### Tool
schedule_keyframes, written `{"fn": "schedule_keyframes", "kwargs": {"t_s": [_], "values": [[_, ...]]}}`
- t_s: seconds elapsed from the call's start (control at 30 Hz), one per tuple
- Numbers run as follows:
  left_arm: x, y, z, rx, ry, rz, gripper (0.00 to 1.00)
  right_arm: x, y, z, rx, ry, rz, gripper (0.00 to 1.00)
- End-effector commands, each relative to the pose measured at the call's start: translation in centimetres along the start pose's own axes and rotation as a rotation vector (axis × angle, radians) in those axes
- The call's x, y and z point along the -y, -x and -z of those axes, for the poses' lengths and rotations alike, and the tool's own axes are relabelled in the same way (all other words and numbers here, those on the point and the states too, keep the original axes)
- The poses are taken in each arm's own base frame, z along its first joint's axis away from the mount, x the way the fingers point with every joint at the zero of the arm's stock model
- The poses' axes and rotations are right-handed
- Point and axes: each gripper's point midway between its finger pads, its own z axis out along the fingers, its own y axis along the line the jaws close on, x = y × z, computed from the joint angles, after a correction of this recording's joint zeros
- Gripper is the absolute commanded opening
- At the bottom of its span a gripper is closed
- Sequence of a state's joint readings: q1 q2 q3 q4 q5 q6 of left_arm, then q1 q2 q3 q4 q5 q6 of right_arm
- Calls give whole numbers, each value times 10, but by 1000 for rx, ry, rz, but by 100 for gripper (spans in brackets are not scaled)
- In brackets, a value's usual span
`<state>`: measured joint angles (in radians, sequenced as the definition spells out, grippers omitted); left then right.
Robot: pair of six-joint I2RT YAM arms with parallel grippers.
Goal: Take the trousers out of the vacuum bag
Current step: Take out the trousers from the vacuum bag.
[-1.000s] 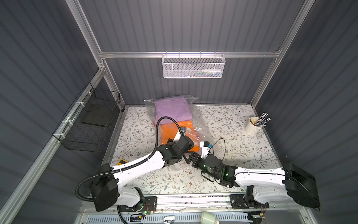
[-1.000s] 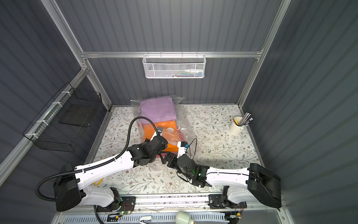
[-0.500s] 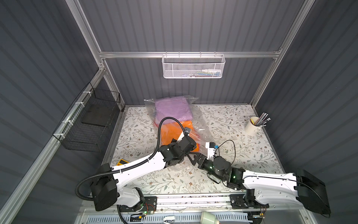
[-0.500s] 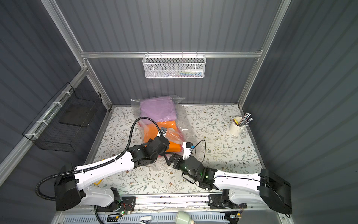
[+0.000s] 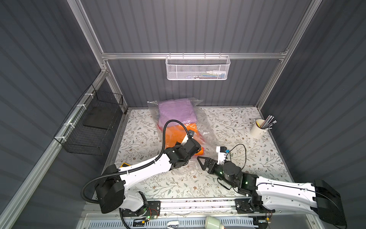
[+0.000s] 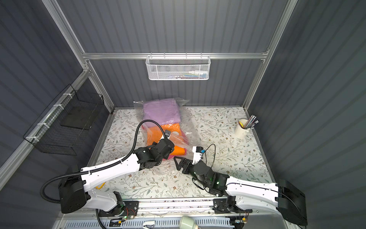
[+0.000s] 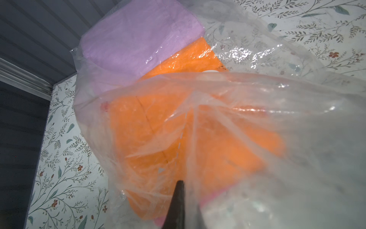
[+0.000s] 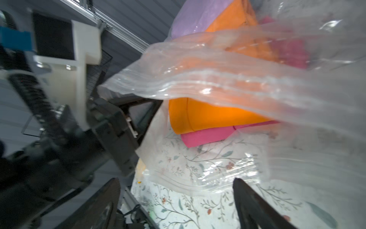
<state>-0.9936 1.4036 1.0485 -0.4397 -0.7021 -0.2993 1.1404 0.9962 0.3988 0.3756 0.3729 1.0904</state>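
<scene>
A: Plastic lip of the vacuum bag (image 5: 206, 128) is clamped in the left claw (image 7: 181, 188).
B: The right claw (image 5: 201, 163) has drawn slightly away, jaws apart, empty. The trousers (image 5: 174, 134) lie inside, beyond the 2 claws.

The clear, crinkly bag (image 5: 206, 126) lay from the back edge of the table (image 5: 247, 150) to its middle. Its mouth was open, with the top lip lifted. Inside lay folded lilac trousers (image 5: 177, 113) at the back, then orange trousers (image 5: 174, 134), with pink trousers (image 8: 206, 136) under the orange.
</scene>
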Motion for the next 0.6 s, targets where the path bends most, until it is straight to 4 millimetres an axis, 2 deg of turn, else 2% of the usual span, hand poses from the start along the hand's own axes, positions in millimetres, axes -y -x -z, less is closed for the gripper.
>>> {"fn": "schedule_keyframes", "kwargs": {"t_s": [0.0,0.1,0.23,0.33,0.57], "values": [[-4,27,16,66,-39,85,0,3,6,-9,31,-69,13,84],[-1,30,17,71,-58,93,0,-3,9,-19,44,-76,2,80],[1,33,19,77,-74,98,0,-2,11,-41,44,-96,-7,79],[0,37,23,89,-88,104,0,7,14,-56,39,-140,-27,81],[-4,45,36,122,-120,112,0,47,8,-77,39,-213,-70,84]]}}
